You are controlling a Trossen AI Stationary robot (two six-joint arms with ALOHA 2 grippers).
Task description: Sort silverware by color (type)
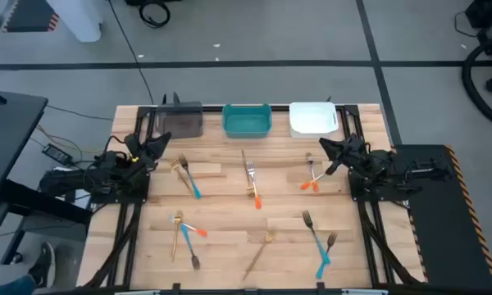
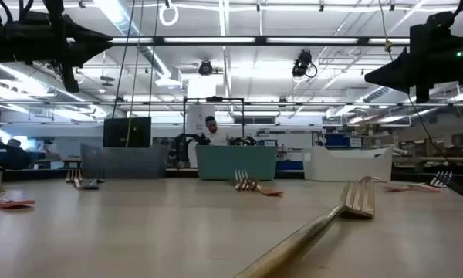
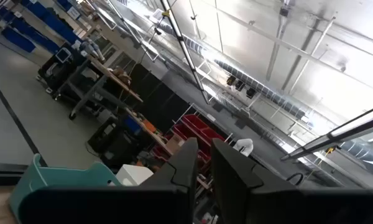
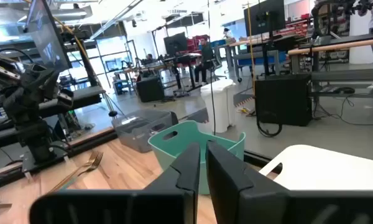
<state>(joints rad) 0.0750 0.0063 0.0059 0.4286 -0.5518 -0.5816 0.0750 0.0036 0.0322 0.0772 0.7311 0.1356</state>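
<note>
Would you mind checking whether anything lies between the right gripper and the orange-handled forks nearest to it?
Nothing visible does. In the high view the right gripper hangs over the table's right side, and the orange-handled forks lie just in front of it on bare wood. The white bin sits at the far edge, off that path.

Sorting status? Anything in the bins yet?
Nothing done: the grey bin, teal bin and white bin all look empty. Nothing in hand: the left hand and right hand hold nothing, parked at the table's sides. All the silverware is left, scattered on the table.
</note>
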